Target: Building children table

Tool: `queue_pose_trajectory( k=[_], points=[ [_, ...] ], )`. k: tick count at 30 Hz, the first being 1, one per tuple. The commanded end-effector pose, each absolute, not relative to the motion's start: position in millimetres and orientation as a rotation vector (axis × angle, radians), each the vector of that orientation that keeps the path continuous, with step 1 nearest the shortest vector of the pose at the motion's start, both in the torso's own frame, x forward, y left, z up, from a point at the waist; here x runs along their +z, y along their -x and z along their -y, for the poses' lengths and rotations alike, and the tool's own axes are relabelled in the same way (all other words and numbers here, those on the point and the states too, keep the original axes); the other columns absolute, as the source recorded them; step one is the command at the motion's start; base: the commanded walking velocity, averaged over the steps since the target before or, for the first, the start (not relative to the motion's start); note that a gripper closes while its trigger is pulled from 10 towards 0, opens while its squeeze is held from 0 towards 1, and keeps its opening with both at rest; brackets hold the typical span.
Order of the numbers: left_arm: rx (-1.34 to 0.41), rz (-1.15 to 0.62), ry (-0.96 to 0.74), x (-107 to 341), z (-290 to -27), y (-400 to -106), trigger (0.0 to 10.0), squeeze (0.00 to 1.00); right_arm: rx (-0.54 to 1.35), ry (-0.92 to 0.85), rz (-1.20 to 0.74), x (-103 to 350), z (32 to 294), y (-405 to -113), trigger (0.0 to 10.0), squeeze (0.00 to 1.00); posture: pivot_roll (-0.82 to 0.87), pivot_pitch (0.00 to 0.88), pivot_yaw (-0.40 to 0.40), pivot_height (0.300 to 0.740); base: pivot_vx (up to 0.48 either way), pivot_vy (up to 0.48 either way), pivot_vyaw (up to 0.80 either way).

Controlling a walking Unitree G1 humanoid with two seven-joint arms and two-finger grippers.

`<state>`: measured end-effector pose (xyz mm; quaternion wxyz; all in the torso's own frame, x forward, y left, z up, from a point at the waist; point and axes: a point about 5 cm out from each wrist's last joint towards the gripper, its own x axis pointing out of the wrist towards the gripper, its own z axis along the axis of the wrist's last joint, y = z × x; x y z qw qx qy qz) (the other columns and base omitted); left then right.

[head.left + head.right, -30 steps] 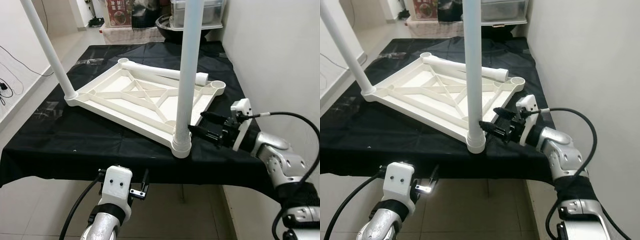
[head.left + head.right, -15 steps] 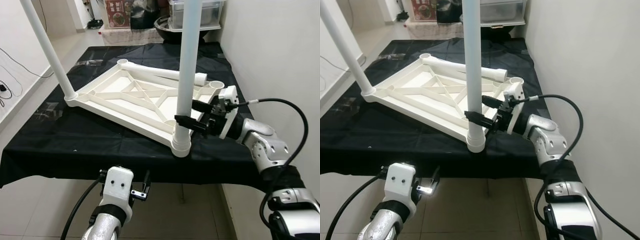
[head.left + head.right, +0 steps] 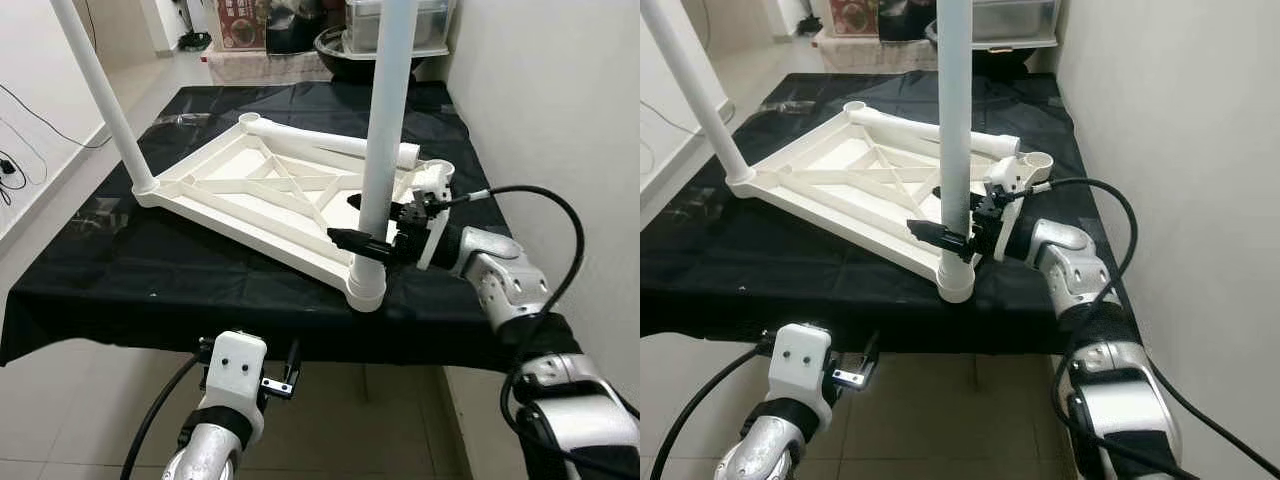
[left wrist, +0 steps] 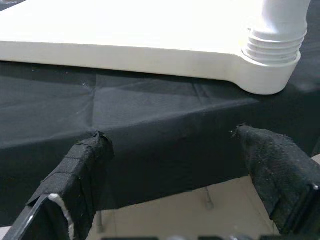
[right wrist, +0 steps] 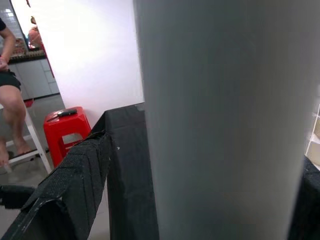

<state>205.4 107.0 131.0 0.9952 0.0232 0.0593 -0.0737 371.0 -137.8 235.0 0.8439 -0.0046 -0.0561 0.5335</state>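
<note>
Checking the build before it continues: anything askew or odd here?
The upside-down white plastic tabletop lies skewed on the black-clothed table, its near leg socket at the edge. One loose white leg tube lies across it, unfitted.

Right arm extended, left arm low.

Right arm reaching forward and inward from the right side, silver forearm bent at the elbow, cable looping over it. Right gripper [image 3: 372, 235] level, black fingers spread apart, one finger [image 5: 70, 185] seen along the wrist camera's line. Left arm down near the bottom of the head view, wrist pointing forward. Left gripper [image 4: 185, 175] parted wide, both padded fingers [image 4: 82, 172] apart, holding nothing.
</note>
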Motion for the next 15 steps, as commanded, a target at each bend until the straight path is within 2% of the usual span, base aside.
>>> queue_pose_trajectory(
  k=[1,13,14,15],
  points=[
    [-0.144,-0.127,-0.044,131.2,-106.3,-203.4,10.0,0.0,1.133,0.031,0.11,233.5,133.2,-373.1,10.0,0.0,0.13,0.139,-0.013,0.74,0.0,0.0,0.0],
    [-0.144,-0.127,-0.045,132.0,-106.2,-202.9,10.0,0.0,1.106,0.031,0.098,234.0,134.2,-378.9,10.0,0.0,0.13,0.148,-0.011,0.74,0.0,0.0,0.0],
    [-0.143,-0.127,-0.046,132.0,-106.3,-202.9,10.0,0.0,1.104,0.029,0.097,233.9,134.2,-379.5,3.3,0.0,0.13,0.148,-0.01,0.74,0.0,0.0,0.0],
    [-0.143,-0.128,-0.046,132.0,-106.3,-203.0,10.0,0.0,1.104,0.031,0.098,233.4,133.9,-379.8,0.0,0.0,0.13,0.149,-0.009,0.74,0.0,0.0,0.0]
  ],
)
